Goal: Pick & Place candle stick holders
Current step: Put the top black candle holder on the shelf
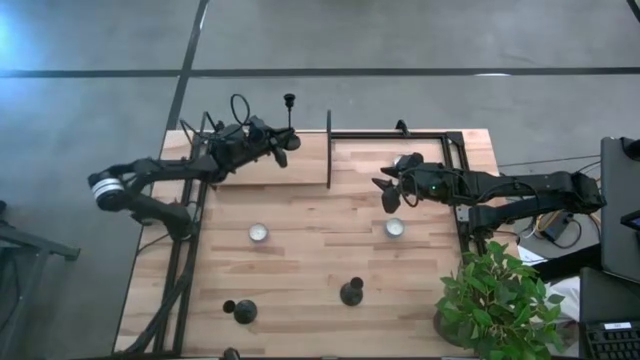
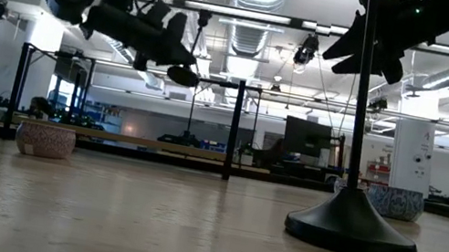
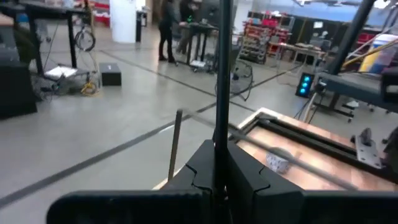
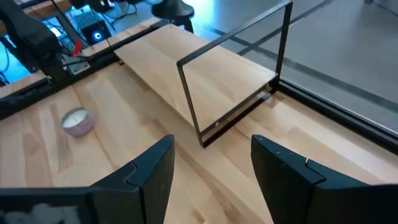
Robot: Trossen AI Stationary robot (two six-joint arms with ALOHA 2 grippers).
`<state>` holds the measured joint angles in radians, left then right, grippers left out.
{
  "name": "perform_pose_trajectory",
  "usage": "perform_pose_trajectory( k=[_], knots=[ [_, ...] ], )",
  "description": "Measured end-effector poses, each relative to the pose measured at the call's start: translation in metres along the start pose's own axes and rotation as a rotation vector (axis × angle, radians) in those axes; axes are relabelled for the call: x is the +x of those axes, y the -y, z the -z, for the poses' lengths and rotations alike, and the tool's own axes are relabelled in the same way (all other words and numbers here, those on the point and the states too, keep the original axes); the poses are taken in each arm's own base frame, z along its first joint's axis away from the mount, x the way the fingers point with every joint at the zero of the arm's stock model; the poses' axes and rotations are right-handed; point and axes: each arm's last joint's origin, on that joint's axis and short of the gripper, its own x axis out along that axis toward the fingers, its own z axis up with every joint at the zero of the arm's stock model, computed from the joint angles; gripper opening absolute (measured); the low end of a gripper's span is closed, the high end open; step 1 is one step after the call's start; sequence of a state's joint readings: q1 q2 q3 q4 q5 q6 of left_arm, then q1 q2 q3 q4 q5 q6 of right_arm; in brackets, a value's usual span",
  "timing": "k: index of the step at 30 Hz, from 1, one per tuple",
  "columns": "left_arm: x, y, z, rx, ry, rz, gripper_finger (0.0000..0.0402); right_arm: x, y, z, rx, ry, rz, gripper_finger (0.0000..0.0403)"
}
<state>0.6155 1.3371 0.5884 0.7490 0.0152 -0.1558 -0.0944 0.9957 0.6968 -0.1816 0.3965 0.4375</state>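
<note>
My left gripper (image 1: 281,143) hovers over the far left of the table, shut on a black candle stick holder (image 1: 289,100) whose round base (image 2: 183,74) hangs in the air. Two more black holders stand on their bases near the front edge, one (image 1: 351,292) in the middle and one (image 1: 243,311) to its left. The middle one's base (image 2: 352,230) shows in the low view. My right gripper (image 1: 388,190) is open above the table's right half with nothing between its fingers (image 4: 152,174). My left gripper pinches the holder's thin stem (image 3: 220,134) between its two shut fingers, low on the stem just above the base. The fingers reach in level from the table's left and lie across the stem. The holder stands about upright, lifted clear.
A raised wooden shelf (image 4: 205,68) on a thin black frame (image 1: 328,150) stands at the far left. Two low round tealights (image 1: 259,233) (image 1: 394,227) sit mid-table. A potted plant (image 1: 500,295) stands at the near right corner. Black rails (image 1: 462,180) border the table.
</note>
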Motion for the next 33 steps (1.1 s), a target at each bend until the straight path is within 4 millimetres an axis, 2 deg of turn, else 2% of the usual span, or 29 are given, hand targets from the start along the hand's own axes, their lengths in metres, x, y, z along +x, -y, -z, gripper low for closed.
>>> perform_pose_trajectory(
  k=[8,15,23,33],
  knots=[
    [0.01,-0.005,0.025,-0.006,0.116,-0.049,0.002,0.0,0.002,-0.001,-0.033,0.025,0.059,0.0203],
    [0.019,-0.009,0.048,0.043,0.05,-0.08,0.002,0.0,0.002,-0.001,-0.048,0.029,0.073,0.0203],
    [0.035,-0.009,0.051,0.083,0.043,-0.113,0.002,0.001,0.003,-0.001,-0.048,0.034,0.085,0.0203],
    [0.06,-0.014,0.064,0.089,-0.005,-0.218,0.002,0.001,0.004,0.001,-0.055,0.034,0.102,0.0203]
  ],
)
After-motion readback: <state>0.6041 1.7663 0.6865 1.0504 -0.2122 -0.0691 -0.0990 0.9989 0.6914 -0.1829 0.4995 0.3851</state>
